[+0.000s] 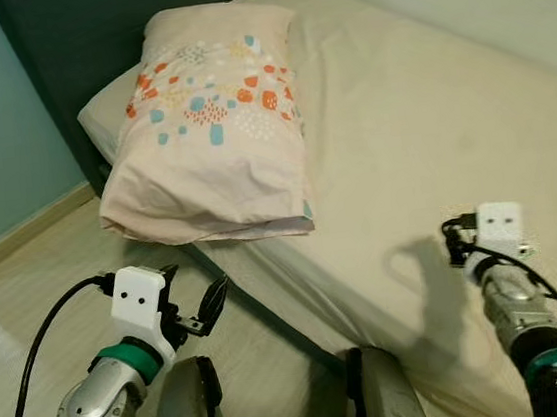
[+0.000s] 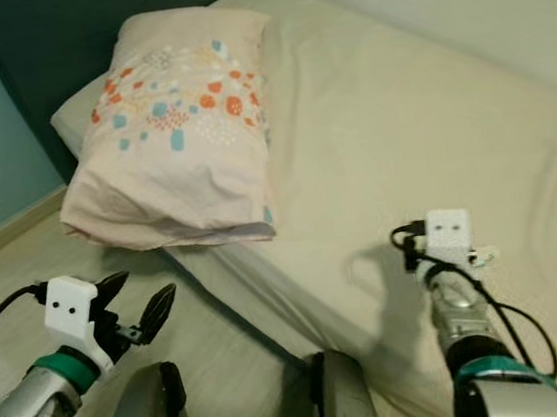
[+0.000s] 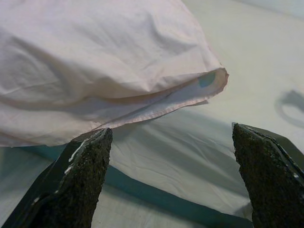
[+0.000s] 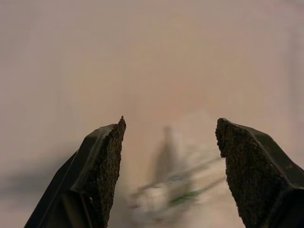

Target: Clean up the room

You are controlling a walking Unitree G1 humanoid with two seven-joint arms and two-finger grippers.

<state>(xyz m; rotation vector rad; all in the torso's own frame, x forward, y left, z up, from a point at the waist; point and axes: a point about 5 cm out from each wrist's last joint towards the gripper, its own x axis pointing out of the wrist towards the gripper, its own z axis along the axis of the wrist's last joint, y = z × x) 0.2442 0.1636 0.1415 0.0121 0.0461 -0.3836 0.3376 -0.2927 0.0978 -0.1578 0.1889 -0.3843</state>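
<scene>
The left gripper point(image 1: 197, 303) hovers over the wooden floor point(image 1: 26, 288) beside the bed, fingers spread wide, empty. The spotted pillow point(image 1: 211, 126) overhangs the mattress point(image 1: 400, 124) corner. The right gripper point(image 4: 168, 166) gapes, empty, above the sheet.

A: What is the pillow point(image 1: 212, 136) made of?
B: Soft matt cloth, pale pink and creased, with printed orange and teal spots towards 12 o'clock. The bed point(image 1: 421, 132) under it wears a smooth matt cream sheet.
A: And the headboard point(image 1: 88, 39)?
B: Dark and matt; the material I cannot tell.
A: The floor point(image 1: 27, 297)?
B: Pale wood-look boards with a slight sheen.
A: The hands?
B: The left hand point(image 1: 195, 314) has glossy black fingers with rough, grainy pads point(image 3: 90, 166); its mount looks like white plastic, the arm brushed silver metal. The right hand point(image 4: 171, 161) has the same coarse pads point(image 4: 107, 161).
</scene>
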